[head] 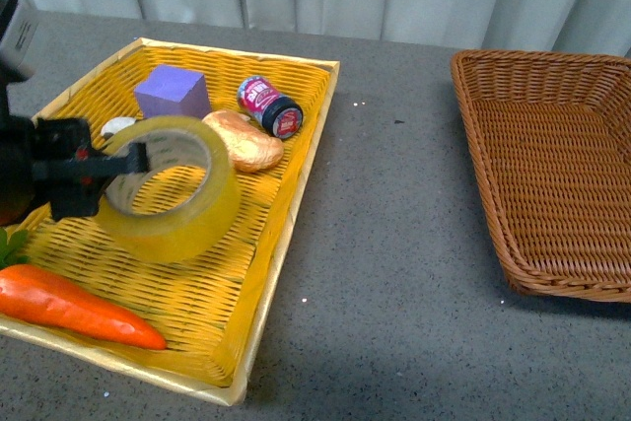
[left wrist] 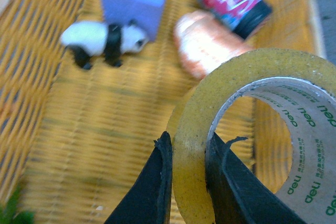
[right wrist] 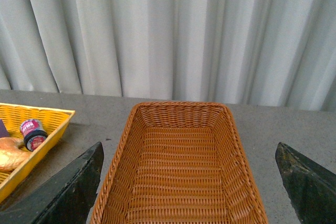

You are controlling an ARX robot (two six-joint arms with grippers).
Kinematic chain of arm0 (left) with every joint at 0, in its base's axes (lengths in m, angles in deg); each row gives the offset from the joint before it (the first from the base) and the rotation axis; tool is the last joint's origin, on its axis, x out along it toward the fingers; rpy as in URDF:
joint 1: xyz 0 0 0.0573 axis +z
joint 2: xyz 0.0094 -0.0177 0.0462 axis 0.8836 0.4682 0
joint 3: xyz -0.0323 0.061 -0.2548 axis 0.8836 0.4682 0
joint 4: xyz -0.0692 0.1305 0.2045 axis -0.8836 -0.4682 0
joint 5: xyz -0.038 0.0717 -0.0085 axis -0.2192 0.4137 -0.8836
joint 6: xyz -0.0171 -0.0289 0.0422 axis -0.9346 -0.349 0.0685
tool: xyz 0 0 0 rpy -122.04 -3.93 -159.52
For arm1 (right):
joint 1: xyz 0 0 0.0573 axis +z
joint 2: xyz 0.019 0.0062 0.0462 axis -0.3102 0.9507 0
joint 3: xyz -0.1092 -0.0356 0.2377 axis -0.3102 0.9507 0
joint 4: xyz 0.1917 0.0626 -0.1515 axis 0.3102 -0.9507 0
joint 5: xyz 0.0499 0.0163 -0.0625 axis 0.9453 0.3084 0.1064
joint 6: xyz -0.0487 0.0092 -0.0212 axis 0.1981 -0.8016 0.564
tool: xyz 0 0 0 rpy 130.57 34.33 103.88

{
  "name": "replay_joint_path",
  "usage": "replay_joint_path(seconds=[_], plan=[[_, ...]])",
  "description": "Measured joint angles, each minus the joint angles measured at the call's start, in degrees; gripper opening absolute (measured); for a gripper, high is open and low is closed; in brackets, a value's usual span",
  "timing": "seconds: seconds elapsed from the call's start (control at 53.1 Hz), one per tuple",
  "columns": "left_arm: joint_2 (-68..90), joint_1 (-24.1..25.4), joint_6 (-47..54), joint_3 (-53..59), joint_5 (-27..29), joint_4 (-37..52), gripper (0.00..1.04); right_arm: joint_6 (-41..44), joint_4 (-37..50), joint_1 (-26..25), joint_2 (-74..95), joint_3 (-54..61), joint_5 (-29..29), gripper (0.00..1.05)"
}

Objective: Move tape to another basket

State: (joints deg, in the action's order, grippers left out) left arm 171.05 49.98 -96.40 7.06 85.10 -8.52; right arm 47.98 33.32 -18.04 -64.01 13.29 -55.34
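**Lead:** Status on the tape?

**Op:** I'm holding the tape (head: 170,189) in the left fingers (left wrist: 160,182). They're pinching one wall of the ring, one finger inside the core and one outside. It's hanging over the middle of the yellow tray (head: 296,209) and looking clear of the weave. The basket (head: 552,175) is sitting empty at 3 o'clock from the tray, with bare counter (head: 394,273) between them.

**Lead:** Right side?

**Op:** The right fingers (right wrist: 68,192) are spread wide and gripping nothing. They're facing the basket from its 6 o'clock side. That arm isn't showing in the front view.

**Lead:** What's worrying you?

**Op:** Three things.
1. **Grip:** I'm only clamping one thin, slick wall. I'm expecting the roll to pivot or slide out if I'm swinging fast.
2. **Clearance:** The tray rim at 3 o'clock is standing proud. If I'm carrying low, I'm risking clipping it and dragging the whole tray. The bread (head: 244,140) and the can (head: 269,105) are also sitting close, at 1 o'clock from the roll.
3. **Arms:** The right arm is pointing at the drop zone, so I'm risking arm-to-arm contact coming in.

**Lead:** Reach?

**Op:** I'm judging it long for the left arm. I can't tell from here whether it's getting past the basket's near wall. If I'm releasing short, the roll is landing on the rim and rolling off across the counter.
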Motion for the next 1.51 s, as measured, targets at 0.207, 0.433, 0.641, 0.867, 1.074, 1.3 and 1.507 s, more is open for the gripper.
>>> replay_joint_path(seconds=[0.207, 0.433, 0.641, 0.867, 1.074, 1.3, 1.507], plan=[[0.46, -9.46, 0.52, -9.11, -0.04, -1.75, 0.16, 0.00, 0.00, 0.00, 0.00, 0.00, 0.00, 0.96], [3.67, -17.25, 1.36, -17.57, -0.04, -3.52, 0.16, 0.00, 0.00, 0.00, 0.00, 0.00, 0.00, 0.96], [4.66, -21.38, 1.49, -21.49, -0.52, -4.13, 0.15, -0.02, 0.00, 0.00, 0.00, 0.00, 0.00, 0.96], [5.09, -22.16, 1.25, -22.82, 1.07, -4.13, 0.15, 0.00, 0.00, 0.00, 0.00, 0.00, 0.02, 0.96], [5.46, -22.18, 1.27, -23.43, 1.51, -4.15, 0.15, 0.00, 0.00, 0.00, 0.00, 0.00, 0.00, 0.96], [5.49, -22.18, 1.64, -23.63, 2.16, -4.46, 0.15, 1.64, -3.54, 2.62, 1.77, -1.31, -8.35, 0.96], [5.55, -22.16, 1.70, -23.63, 2.36, -4.46, 0.15, 4.44, 1.36, 3.63, 20.48, -9.97, -12.15, 0.96]])
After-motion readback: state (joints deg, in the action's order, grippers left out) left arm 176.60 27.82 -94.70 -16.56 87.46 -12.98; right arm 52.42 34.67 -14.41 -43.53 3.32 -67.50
